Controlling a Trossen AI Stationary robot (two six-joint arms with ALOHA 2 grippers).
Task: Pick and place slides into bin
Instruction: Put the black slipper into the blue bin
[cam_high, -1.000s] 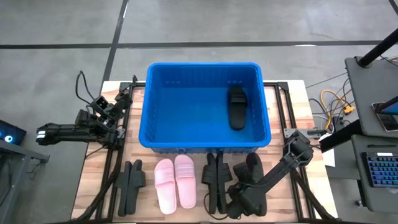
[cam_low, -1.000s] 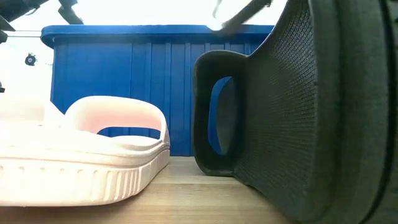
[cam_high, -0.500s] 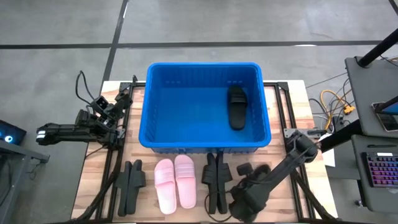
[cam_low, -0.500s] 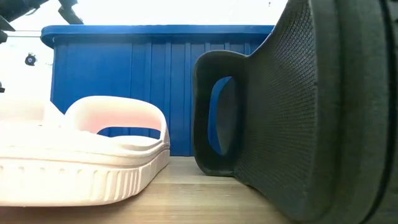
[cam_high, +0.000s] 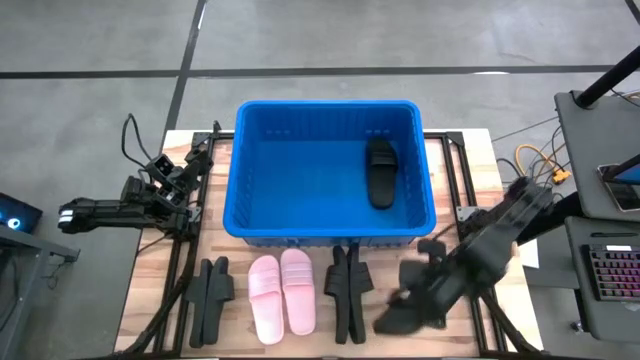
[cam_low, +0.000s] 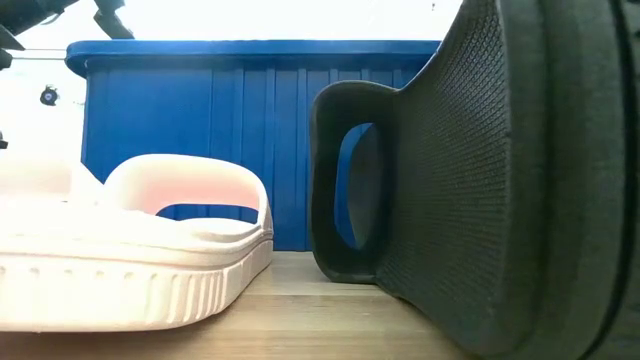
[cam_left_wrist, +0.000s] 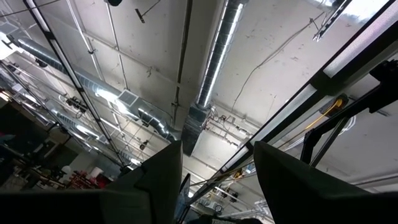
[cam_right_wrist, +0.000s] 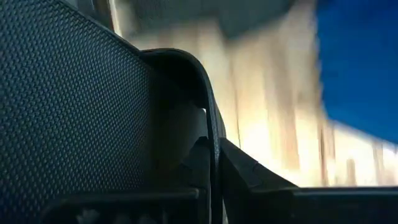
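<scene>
The blue bin (cam_high: 330, 170) stands at the table's middle with one black slide (cam_high: 380, 172) lying flat inside it. In front of it are a black pair (cam_high: 210, 298), the pale pink pair (cam_high: 283, 292) and a black pair standing on edge (cam_high: 347, 292). My right gripper (cam_high: 425, 292) is at the near right, shut on another black slide (cam_high: 400, 318). That slide's textured face fills the left part of the right wrist view (cam_right_wrist: 74, 106). My left gripper (cam_high: 195, 160) waits at the table's left edge, open and pointing up at the ceiling (cam_left_wrist: 214, 162). My right gripper pinches a thin raised edge of the black slide (cam_right_wrist: 209, 118) between its two fingers (cam_right_wrist: 249, 171). The slide is lifted clear of the table and hangs below and nearward of the gripper (cam_high: 400, 318). Which part of the slide that edge is cannot be told.
The low view shows the pink slide (cam_low: 150, 250) and an on-edge black slide (cam_low: 480, 200) close to the camera, with the bin's wall (cam_low: 250, 130) behind them. Cables and a desk with a keyboard (cam_high: 610, 270) lie beyond the table's right edge.
My right arm has risen and swung toward the table's right edge. It has taken the black slide up off the table beside the on-edge black pair, and the slide now hangs clear of the table. The other slides have stayed where they were.
</scene>
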